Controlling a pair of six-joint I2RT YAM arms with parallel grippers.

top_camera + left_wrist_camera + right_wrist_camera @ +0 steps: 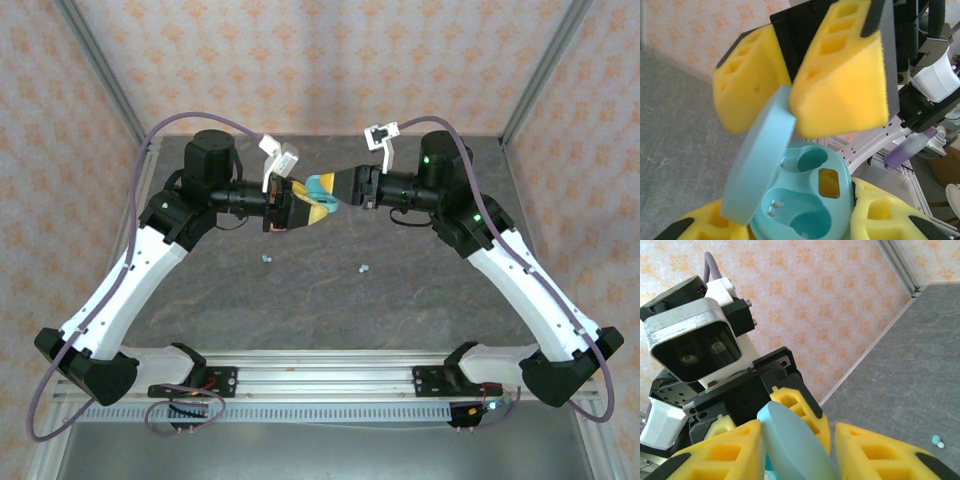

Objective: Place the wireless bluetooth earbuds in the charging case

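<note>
Left claw point(799, 221): clamped on the teal charging case point(807, 202), lifted off the table point(330, 310).
Right claw point(797, 452): pads straddled the open lid point(790, 440); I couldn't tell if it pinched.
Earbuds point(363, 268): two lay on the table, well below the case.
Care needed: the case wanted holding level, with the lid eased fully back.

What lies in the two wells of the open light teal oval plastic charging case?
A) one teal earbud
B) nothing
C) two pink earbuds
B: in the left wrist view, both wells of the light teal oval plastic charging case are bare.
</note>
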